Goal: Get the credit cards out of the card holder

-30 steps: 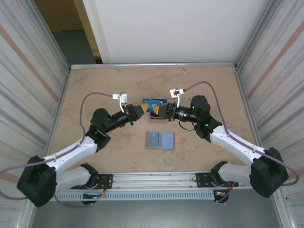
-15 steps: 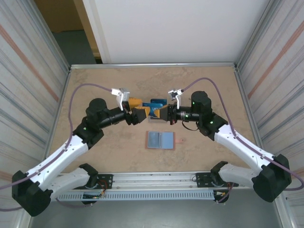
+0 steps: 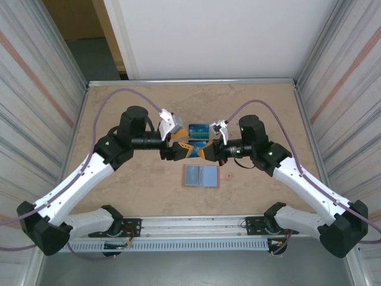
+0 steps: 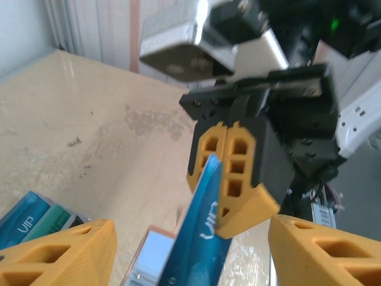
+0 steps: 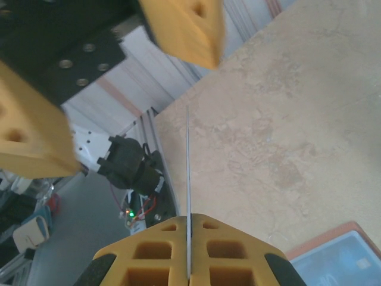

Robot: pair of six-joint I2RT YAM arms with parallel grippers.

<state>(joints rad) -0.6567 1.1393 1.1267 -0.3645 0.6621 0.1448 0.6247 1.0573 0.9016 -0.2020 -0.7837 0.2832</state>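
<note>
Right gripper (image 5: 189,241): I have its orange fingers pressed together on one end of a credit card, pinching it firmly.
Held card (image 4: 201,241): it has a blue face with pale "VIP" lettering. It is up off the table, and the right wrist camera sees it edge-on as a thin line. It sticks out leftward from the right gripper toward my other arm.
Left gripper (image 3: 177,150): the fingers are spread wide, one on each side of the held card's free end. Both wrist views show a clear gap on either side, so I read no contact with the card.
Left fingers (image 4: 59,253): two orange pads sit at the bottom corners of the left wrist view, well apart.
Card holder (image 3: 201,176): it lies open and flat on the table, near of the two grippers, with its pale blue-grey panels facing up. Neither arm touches it.
Strap tab (image 3: 228,175): a small brown tab lies just right of the holder.
Loose cards (image 3: 198,128): blue and teal-green faces lie flat on the table on the far side of the grippers. I cannot tell how many there are.
Table (image 3: 119,107): a tan, marbled surface.
</note>
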